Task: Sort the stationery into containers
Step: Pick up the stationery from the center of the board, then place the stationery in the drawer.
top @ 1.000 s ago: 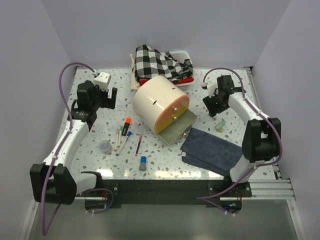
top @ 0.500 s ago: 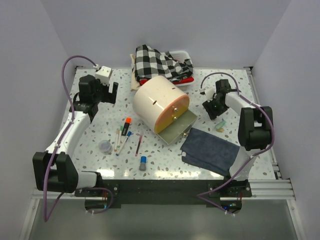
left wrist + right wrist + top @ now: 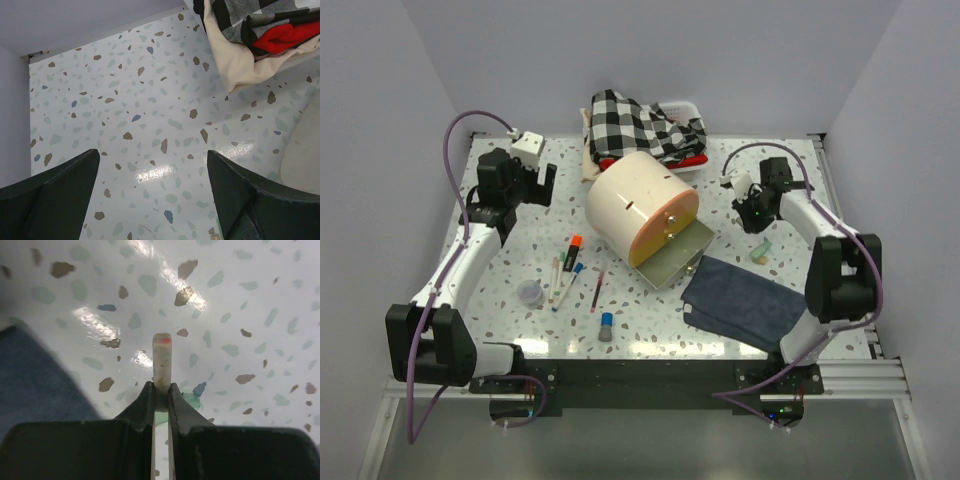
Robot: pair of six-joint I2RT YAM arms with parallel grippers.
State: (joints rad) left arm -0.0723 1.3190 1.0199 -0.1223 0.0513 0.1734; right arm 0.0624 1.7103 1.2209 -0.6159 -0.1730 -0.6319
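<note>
Beige stationery bit [image 3: 161, 360] clamped in right gripper [image 3: 161, 390], right of drum cabinet [image 3: 630, 200]; dark blue cloth [image 3: 740, 302] nearer. Left gripper [image 3: 152, 167] fingers apart over bare table, checked fabric [image 3: 240, 20] just right.

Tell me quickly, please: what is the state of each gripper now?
Left gripper: open, holding nothing.
Right gripper: closed on a thin beige piece.

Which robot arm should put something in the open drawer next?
Right. The right gripper is shut on a beige bit and sits close to the open drawer. The left gripper is open, holds nothing, and is farther from the drawer.
</note>
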